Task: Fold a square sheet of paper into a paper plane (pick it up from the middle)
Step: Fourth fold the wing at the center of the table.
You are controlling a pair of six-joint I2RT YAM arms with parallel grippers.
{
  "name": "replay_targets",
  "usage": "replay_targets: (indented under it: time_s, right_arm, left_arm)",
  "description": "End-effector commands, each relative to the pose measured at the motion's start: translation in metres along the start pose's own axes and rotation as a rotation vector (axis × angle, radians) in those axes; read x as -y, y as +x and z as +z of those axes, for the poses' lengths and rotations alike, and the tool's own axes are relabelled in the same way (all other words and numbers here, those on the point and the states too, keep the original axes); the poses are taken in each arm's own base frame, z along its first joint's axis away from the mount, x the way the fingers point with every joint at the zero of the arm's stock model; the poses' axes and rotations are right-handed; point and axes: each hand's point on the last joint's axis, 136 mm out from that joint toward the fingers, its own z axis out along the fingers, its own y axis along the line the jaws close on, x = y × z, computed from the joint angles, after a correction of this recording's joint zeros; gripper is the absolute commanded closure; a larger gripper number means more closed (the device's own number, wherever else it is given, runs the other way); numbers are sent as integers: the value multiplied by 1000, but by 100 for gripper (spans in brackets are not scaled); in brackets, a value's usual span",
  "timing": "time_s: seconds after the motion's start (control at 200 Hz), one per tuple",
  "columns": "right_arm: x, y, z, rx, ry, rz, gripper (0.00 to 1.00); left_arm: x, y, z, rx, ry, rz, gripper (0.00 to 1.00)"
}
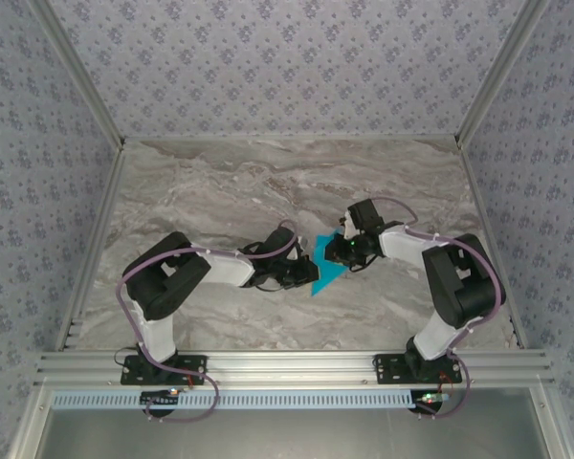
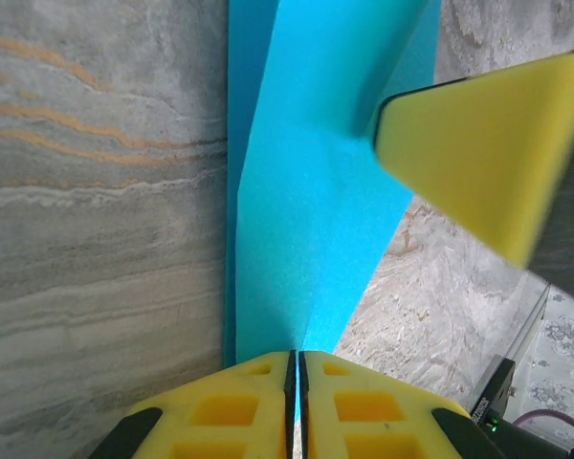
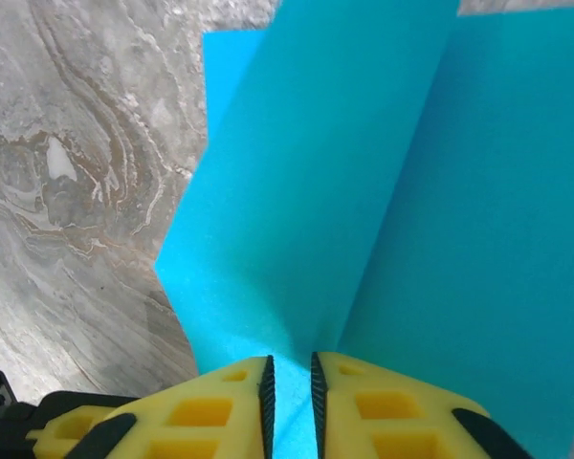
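Note:
The square sheet of paper [image 1: 327, 270] is bright cyan-blue and creased, lying between both arms on the middle of the table. In the left wrist view the paper [image 2: 311, 220] runs up from my left gripper [image 2: 297, 356], which is shut on its folded edge. A yellow finger of the right gripper [image 2: 478, 143] touches the paper's upper right. In the right wrist view the paper [image 3: 364, 191] lies as two panels meeting at a crease. My right gripper [image 3: 289, 361] has its jaws slightly apart, with the crease lying loose in the gap. From above, the left gripper [image 1: 306, 277] and right gripper [image 1: 342, 251] meet at the sheet.
The marble table [image 1: 268, 182] spreads out behind and beside the arms. Patterned walls and aluminium rails [image 1: 287, 361] bound it. The two forearms lie nearly end to end across the table's middle.

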Motion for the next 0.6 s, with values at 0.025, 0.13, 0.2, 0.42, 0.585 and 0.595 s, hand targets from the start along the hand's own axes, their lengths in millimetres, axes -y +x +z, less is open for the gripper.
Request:
replay_targets:
  time_s: [0.025, 0.13, 0.2, 0.42, 0.585, 0.595]
  right_arm:
    - [11, -3, -13, 29, 112, -13, 66]
    - [19, -5, -13, 28, 193, -38, 53]
    - [22, -7, -13, 26, 240, -61, 46]
    - [19, -18, -9, 26, 298, -120, 38]
    - [22, -22, 0, -3, 337, -135, 39]
    - [23, -22, 0, -7, 341, -135, 39]
  left_arm:
    - [4, 6, 4, -34, 0, 25, 87]
    - [6, 6, 3, -35, 3, 30, 87]
    - [7, 6, 3, -36, 6, 34, 87]
    - [9, 6, 4, -40, 6, 38, 87]
    - [8, 7, 4, -42, 4, 39, 87]
    - [8, 7, 4, -42, 2, 39, 87]
